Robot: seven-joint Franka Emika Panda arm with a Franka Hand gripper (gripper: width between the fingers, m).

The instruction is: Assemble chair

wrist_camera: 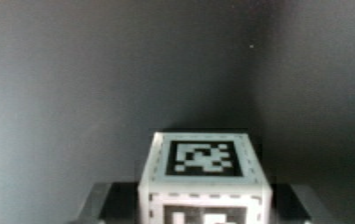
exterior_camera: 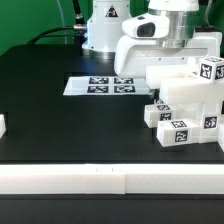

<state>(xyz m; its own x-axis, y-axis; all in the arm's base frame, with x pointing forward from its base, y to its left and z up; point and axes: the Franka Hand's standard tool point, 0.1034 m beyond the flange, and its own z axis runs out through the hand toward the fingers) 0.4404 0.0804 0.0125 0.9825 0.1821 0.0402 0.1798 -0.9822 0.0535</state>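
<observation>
The arm's gripper (exterior_camera: 168, 52) is low behind the cluster of white chair parts (exterior_camera: 190, 105) at the exterior view's right side of the black table (exterior_camera: 60, 120). In the wrist view a thick square leg (wrist_camera: 202, 175) sits between the 2 dark fingers (wrist_camera: 106, 200), its tagged end face turned toward the camera and its long axis running along the fingers away from the wrist. The fingers lie close on both sides of the leg and seem to clamp it, though the contact itself is too dim to be sure, so I cannot tell the grip for certain. In the exterior view the other chunky pieces stand stacked just in front of and beside the jaws, their black-and-white tags facing several ways; 1 upper block (exterior_camera: 208, 72) tilts its tag up toward the exterior view's right. The marker board (exterior_camera: 104, 86) lies flat on the table, close beside the jaws toward the exterior view's left. A long white rail (exterior_camera: 110, 180) borders the near table edge.
</observation>
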